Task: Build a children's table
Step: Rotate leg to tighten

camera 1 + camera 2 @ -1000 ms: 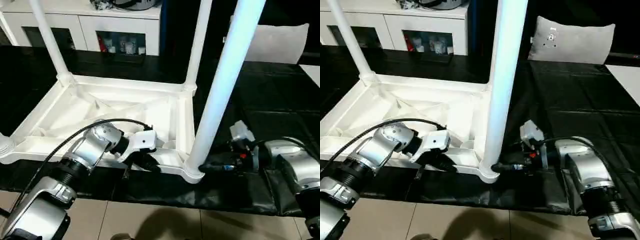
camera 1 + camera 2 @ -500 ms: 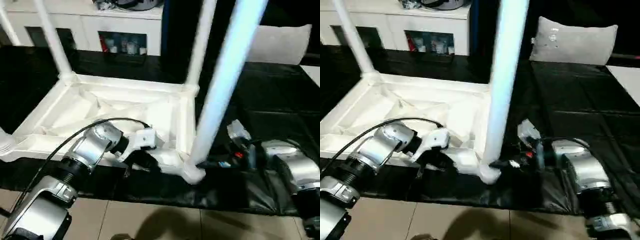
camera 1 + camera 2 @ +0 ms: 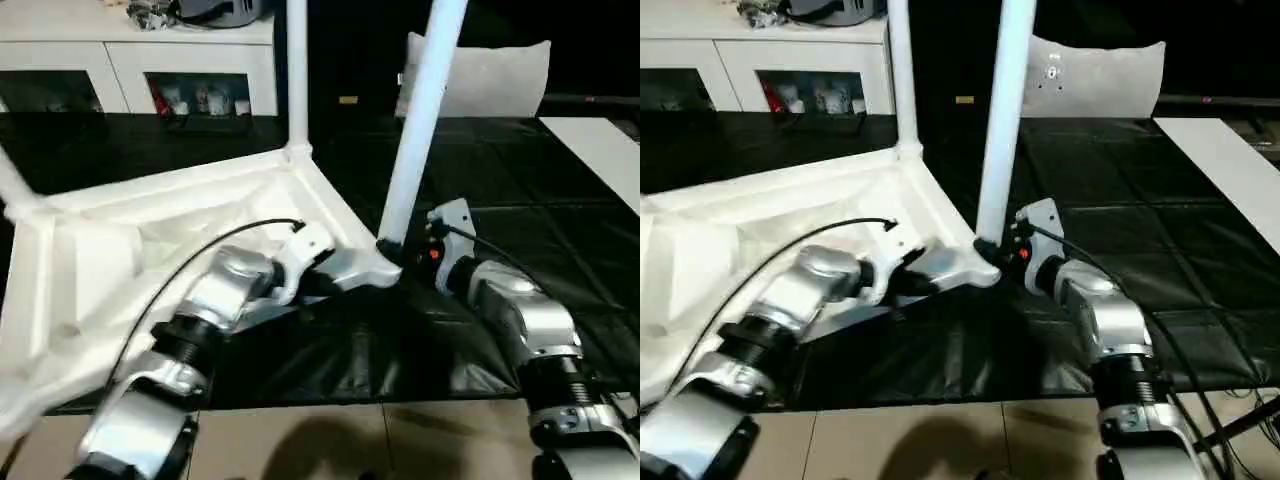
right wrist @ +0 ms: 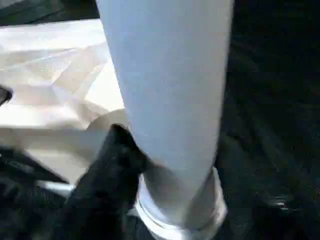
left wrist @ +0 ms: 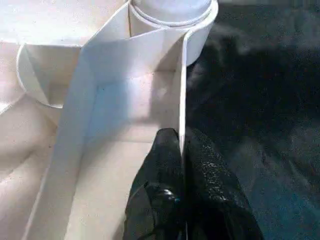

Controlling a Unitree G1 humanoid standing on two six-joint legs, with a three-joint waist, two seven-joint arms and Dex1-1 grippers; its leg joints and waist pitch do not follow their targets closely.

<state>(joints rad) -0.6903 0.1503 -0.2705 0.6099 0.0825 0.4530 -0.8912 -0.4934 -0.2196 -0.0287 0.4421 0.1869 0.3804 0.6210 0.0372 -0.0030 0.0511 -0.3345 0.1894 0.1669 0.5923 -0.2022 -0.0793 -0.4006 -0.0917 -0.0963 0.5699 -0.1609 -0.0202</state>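
Tabletop (image 3: 150,230) lies underside-up on black mat (image 3: 560,210), its left part cut off by the frame. Near-corner leg (image 3: 420,120) upright, top cut off. Left gripper (image 5: 182,190) clenched on tabletop rim. Right gripper (image 4: 117,165) grasps leg base; one finger hidden.

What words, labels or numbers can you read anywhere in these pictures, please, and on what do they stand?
No text can be read.
Grey cushion: a small round mark, too small to read.
Items behind the cabinet glass doors: any labels are blurred.
Tabletop and legs: plain white, no print visible.
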